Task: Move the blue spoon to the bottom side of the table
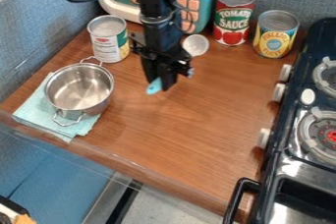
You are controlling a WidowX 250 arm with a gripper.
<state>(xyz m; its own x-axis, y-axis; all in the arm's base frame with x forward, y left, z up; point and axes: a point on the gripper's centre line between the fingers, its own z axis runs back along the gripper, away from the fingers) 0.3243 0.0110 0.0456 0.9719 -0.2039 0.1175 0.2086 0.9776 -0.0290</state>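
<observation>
Progress looks partial: the hand [159, 84] is at the blue spoon [154, 88], mid-surface [190, 120], though I cannot tell whether it is pinching it. Still to do, I judge, is securing the spoon, carrying it to the bottom side and releasing it.

Blue fabric-like partitions [39, 31] around a brown wood tabletop [190, 125], apparently speckled grey floor [154, 206].
</observation>
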